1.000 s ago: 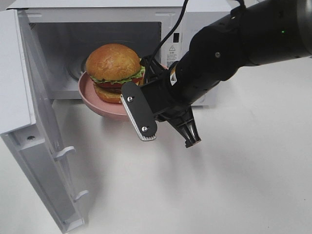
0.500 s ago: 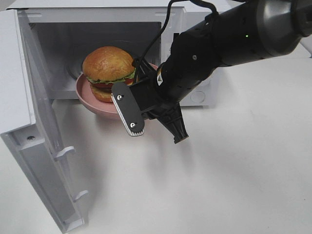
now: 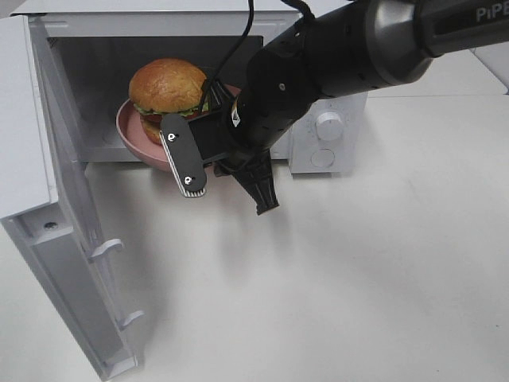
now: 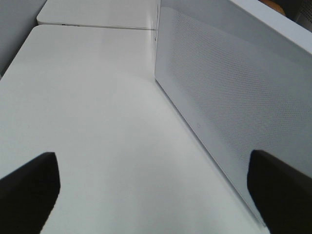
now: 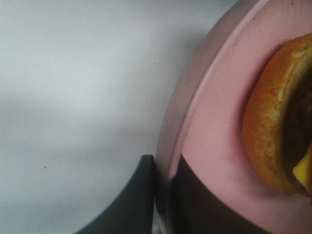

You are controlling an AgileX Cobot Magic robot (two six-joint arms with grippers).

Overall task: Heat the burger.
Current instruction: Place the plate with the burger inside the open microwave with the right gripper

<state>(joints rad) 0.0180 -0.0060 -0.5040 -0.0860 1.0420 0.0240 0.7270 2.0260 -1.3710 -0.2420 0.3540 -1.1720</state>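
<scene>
The burger (image 3: 167,83), with a golden domed bun, lettuce and tomato, sits on a round pink plate (image 3: 131,127). My right gripper (image 3: 221,111) is shut on the plate's right rim and holds it in the mouth of the open microwave (image 3: 95,64), partly inside. The right wrist view shows the dark fingers (image 5: 141,195) pinching the plate's rim (image 5: 214,126), with the burger's bun (image 5: 273,131) beside them. My left gripper (image 4: 156,195) is open and empty over the white table, beside a white perforated panel (image 4: 229,92).
The microwave door (image 3: 48,199) stands open to the left and reaches toward the table's front. The control panel with two knobs (image 3: 328,127) is right of the cavity. The white table (image 3: 358,278) spreads in front.
My right arm has carried the plate and burger left and farther back, deeper into the cavity's mouth. The grip on the rim is unchanged.
</scene>
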